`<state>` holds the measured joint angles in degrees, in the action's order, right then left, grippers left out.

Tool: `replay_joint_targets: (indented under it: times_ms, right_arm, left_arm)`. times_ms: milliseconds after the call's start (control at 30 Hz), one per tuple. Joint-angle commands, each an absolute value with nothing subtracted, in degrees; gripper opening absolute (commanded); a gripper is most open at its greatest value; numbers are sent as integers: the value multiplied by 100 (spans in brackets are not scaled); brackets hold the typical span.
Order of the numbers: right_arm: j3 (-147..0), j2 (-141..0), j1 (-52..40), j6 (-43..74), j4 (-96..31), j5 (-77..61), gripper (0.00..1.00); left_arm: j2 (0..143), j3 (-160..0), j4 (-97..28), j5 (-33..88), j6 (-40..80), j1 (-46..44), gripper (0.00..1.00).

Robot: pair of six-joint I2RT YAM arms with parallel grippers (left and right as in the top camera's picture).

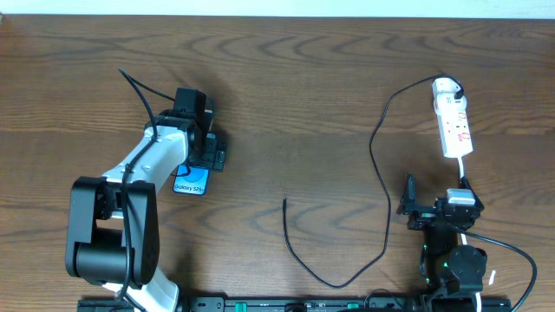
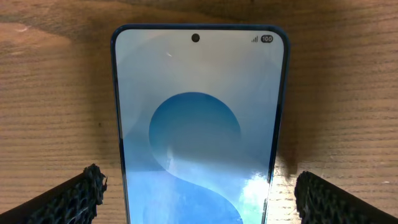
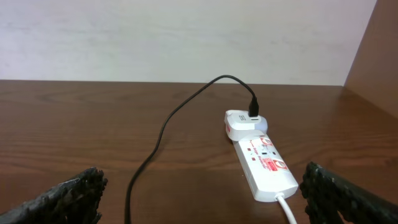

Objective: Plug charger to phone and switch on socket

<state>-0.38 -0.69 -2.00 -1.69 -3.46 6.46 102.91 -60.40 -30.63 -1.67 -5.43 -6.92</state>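
Your left gripper (image 2: 199, 194) straddles the phone (image 2: 199, 106) at nine o'clock, released; your right gripper (image 3: 202, 193) gapes empty. The charger tip (image 1: 285, 202) lies loose near six o'clock, and a skewed pinch could flick it away.

Left arm (image 1: 149, 160) is showing a white tapered link over a bulky, rounded black base joint, with a thin black cable running along its top and looping free behind the black wrist block. Right arm (image 1: 457, 247) is appearing black apart from a pale cap at the wrist, with small green lights glowing low down and a thick black cable curving off its side. Fingers (image 2: 71, 199) of the left pincer (image 2: 199, 200) and fingers (image 3: 62, 199) of the right pincer (image 3: 202, 198) are showing black, coarsely knobbled surfaces.
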Motion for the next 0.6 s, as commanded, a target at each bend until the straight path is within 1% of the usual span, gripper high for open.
replay_joint_targets:
  times_ms: [0,567]
  right_arm:
    - [-32,-34,-169,-89,-364,694,99]
    - [-32,-34,-169,-89,-364,694,99]
  left_arm:
    - [10374,-5948,-3070,-220,-598,-676,98]
    - [10374,-5843,-3028,-220,-600,-676,98]
